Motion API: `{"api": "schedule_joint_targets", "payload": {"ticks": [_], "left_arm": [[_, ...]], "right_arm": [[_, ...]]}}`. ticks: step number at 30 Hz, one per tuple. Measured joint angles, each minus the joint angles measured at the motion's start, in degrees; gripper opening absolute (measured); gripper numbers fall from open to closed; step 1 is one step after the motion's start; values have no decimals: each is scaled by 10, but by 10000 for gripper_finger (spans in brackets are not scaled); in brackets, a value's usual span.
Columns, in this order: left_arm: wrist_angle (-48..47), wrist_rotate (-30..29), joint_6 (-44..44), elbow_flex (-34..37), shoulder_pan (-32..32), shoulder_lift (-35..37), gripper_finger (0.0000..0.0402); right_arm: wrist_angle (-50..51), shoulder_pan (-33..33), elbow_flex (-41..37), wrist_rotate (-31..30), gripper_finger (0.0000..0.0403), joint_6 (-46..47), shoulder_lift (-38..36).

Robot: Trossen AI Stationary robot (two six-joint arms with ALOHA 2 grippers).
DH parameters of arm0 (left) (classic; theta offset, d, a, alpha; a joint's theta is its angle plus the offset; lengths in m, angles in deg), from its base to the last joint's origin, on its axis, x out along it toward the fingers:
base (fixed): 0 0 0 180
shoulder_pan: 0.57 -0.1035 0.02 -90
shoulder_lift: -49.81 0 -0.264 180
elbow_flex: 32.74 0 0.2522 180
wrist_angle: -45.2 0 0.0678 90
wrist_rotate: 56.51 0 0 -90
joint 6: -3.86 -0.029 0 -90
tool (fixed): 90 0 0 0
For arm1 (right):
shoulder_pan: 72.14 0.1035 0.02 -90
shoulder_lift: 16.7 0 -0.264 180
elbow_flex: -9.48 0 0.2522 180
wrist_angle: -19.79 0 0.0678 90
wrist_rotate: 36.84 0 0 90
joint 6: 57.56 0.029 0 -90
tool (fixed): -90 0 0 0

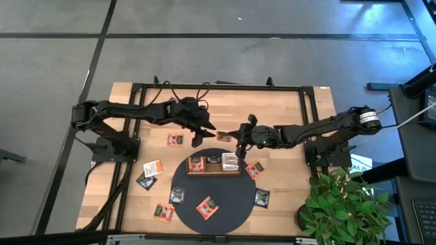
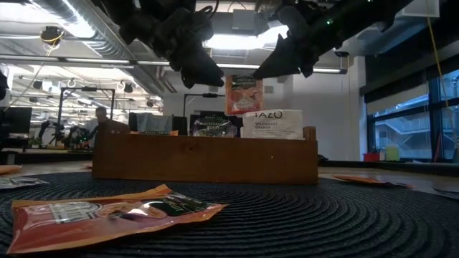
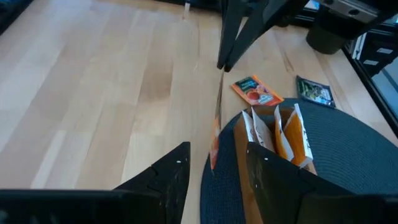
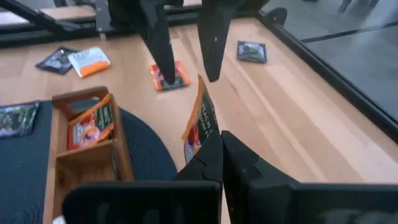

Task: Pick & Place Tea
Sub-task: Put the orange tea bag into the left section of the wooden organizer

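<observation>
In the low view the tops of both arms are cut off by the upper edge, and the wooden tray (image 2: 204, 158) hides the lower halves of the sachets standing in it. One white sachet (image 2: 272, 124) there reads "TAZO"; its smaller print, and that on the dark sachet (image 2: 212, 125) beside it, is too small to read. In the high view's centre the right gripper (image 1: 240, 145) is clamped shut on an orange sachet (image 4: 200, 122), held upright above the table just past the tray's far side; its lettering in the right wrist view cannot be made out. The left gripper (image 1: 204, 135) hangs close beside it, fingers (image 3: 161, 177) spread apart, around the sachet's edge. More sachets lie scattered on the table and on the round mat (image 1: 231, 201), their labels too small to read from above.
</observation>
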Motion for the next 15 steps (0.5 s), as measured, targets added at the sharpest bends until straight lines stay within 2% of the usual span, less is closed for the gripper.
{"api": "schedule_joint_targets", "payload": {"ticks": [9,15], "left_arm": [[5,-11,0,0,0,0,151],[1,-11,5,0,0,0,120]], "right_arm": [[-54,0,0,23,0,-4,26],[-77,0,0,22,0,-14,27]]}}
